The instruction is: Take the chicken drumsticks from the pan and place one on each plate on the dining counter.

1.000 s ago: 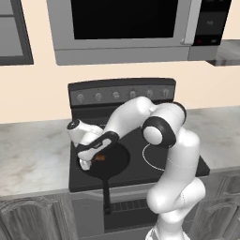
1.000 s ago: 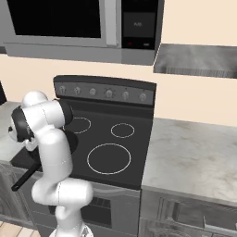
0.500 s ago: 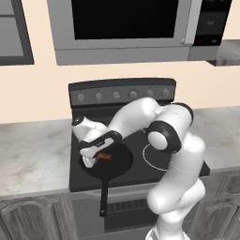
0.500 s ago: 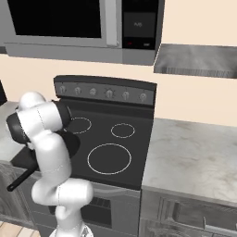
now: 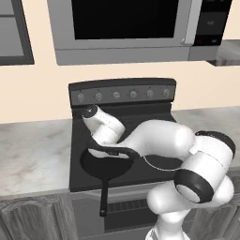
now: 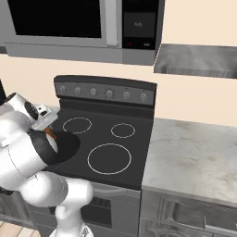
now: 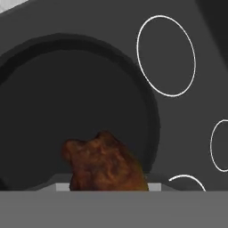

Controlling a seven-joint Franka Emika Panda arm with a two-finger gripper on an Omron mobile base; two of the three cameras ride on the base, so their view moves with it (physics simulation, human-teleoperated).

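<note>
Over the black stove [image 5: 140, 140], which sits between two grey marbled counters, the white arm folds low and reaches down to the front-left burner. That is where the pan [image 5: 107, 165] rests, its long handle pointing out over the stove's front edge, so the arm has to bend sharply to get its hand above the pan's bowl. In the hand view the pan's dark round floor lies below with white burner rings beside it, and one brown chicken drumstick [image 7: 106, 164] sits right up against the camera, at the place where the fingers meet. The gripper [image 5: 108, 151] appears pressed in on that drumstick, pinching it, most likely to lift it clear of the pan for carrying to a plate. A small orange-brown bit beside the wrist in the right base view fits this.
</note>
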